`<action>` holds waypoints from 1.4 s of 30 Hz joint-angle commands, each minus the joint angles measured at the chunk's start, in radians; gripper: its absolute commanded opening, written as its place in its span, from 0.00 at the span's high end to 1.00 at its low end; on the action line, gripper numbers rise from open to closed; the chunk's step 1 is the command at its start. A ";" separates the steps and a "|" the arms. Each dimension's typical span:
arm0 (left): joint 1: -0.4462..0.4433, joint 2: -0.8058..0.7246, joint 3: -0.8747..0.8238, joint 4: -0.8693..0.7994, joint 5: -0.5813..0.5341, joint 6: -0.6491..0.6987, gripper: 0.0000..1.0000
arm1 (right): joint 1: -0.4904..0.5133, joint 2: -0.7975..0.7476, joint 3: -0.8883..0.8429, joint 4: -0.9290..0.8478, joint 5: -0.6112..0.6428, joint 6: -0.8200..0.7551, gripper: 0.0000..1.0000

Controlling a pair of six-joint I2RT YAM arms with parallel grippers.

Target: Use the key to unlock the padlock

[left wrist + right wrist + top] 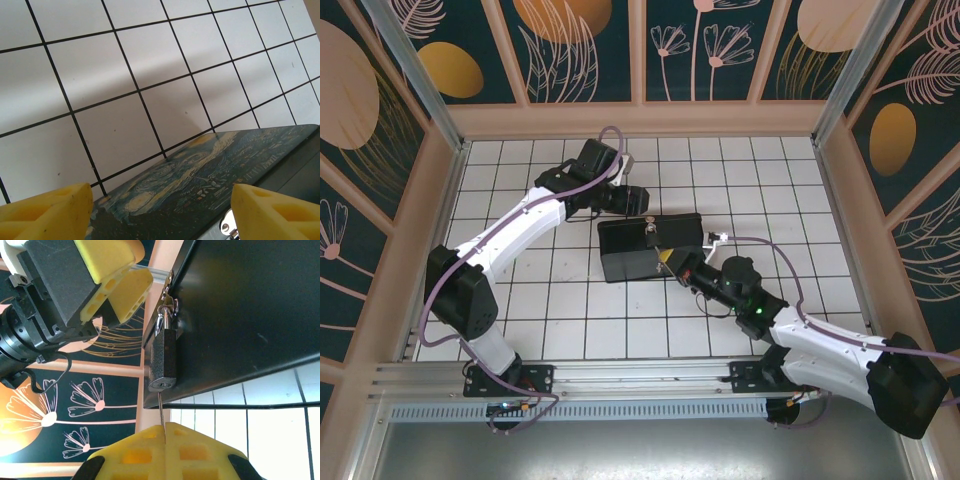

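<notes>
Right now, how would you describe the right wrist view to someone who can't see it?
A small dark padlock hangs from a black box, and a thin key, pinched in the right fingers, reaches up to its keyhole. The left fingers hover at upper left, beside the box.

box [625,258] mid-table | left fingers [638,200] at far edge | right fingers [666,258] at padlock

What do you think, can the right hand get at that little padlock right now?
Probably yes. The right hand holds the key just under the padlock, its tip at the keyhole, nothing between them. The left hand sits off to the side.
</notes>
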 commanded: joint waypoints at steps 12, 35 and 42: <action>-0.013 -0.018 -0.047 0.016 0.018 -0.009 0.27 | 0.008 0.042 0.010 0.102 0.054 0.006 1.00; -0.012 -0.024 -0.053 0.039 0.043 -0.039 0.29 | 0.034 -0.011 -0.002 0.037 0.095 0.016 1.00; -0.014 -0.029 -0.066 0.046 0.047 -0.043 0.29 | 0.022 0.029 -0.001 0.095 0.087 0.024 1.00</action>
